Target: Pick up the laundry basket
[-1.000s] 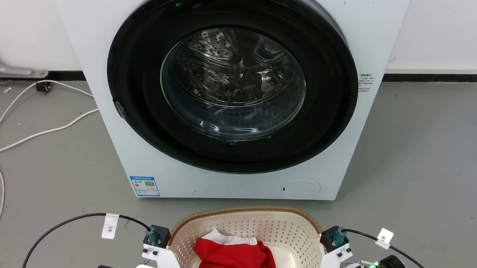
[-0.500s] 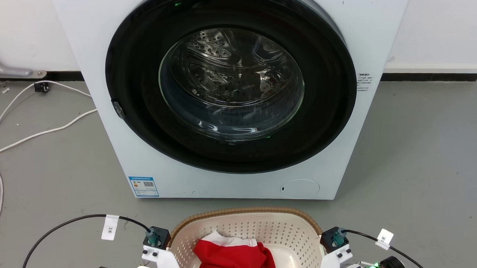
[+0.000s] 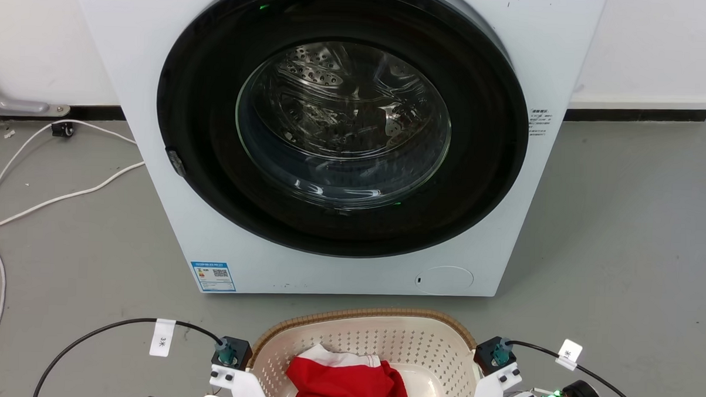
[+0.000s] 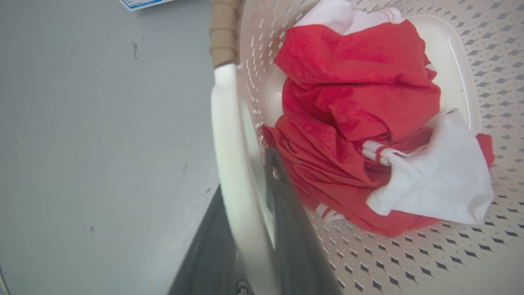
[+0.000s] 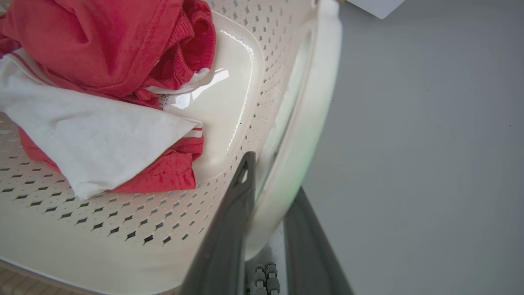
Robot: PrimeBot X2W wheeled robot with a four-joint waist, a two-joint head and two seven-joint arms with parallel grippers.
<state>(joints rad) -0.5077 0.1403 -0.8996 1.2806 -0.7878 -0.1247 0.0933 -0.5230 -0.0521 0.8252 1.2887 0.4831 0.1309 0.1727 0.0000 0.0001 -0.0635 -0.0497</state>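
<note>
The left hand (image 4: pixel 245 172) and right hand (image 5: pixel 274 174) each clench one of the laundry basket (image 3: pixel 383 340) side handles (image 4: pixel 224 123), with red and white clothes (image 4: pixel 360 102) heaped inside between them

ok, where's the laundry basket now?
The laundry basket is at the head view's bottom centre, before the washing machine, the left gripper closed on its left handle and the right gripper on its right.

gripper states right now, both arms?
Left gripper: shut on the laundry basket, fingers either side of its white handle.
Right gripper: shut on the laundry basket, on the opposite handle.
</note>
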